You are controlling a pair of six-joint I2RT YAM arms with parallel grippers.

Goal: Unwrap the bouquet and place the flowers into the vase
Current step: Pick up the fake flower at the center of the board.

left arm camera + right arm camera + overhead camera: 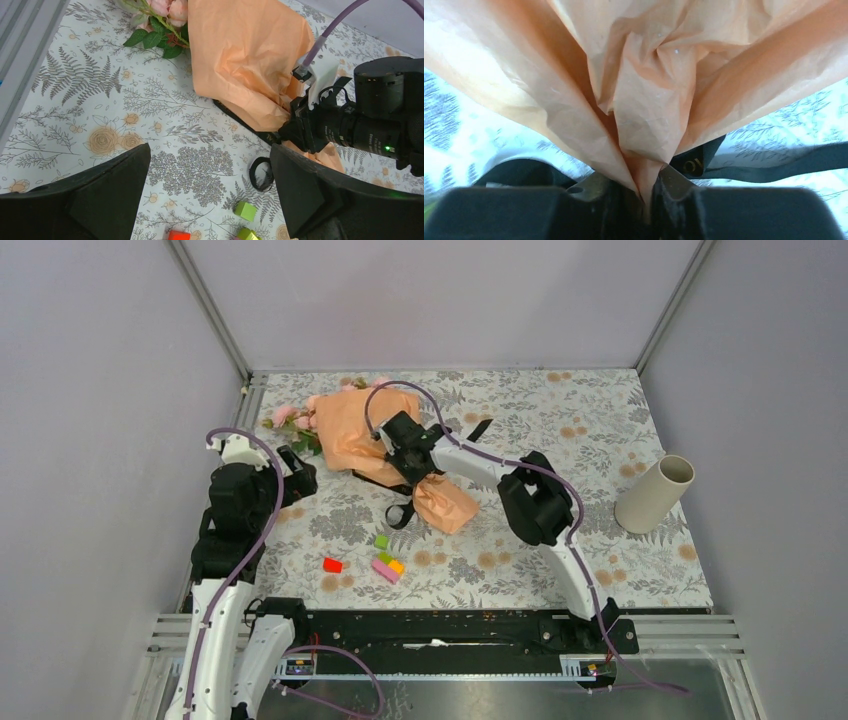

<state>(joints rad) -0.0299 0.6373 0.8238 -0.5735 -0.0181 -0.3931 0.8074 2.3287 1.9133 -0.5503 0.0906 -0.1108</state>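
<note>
paper [644, 100] of the bouquet [368, 430] is pinched in the right gripper [647, 194]; left gripper [210, 192] hangs spread wide above the tablecloth [75, 102].

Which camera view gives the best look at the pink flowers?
The left wrist view: the flowers appear large at its top edge, pink petals and green leaves clear, though partly cut off. The top view shows them small beside the wrapping paper. The right wrist view shows only paper.
</note>
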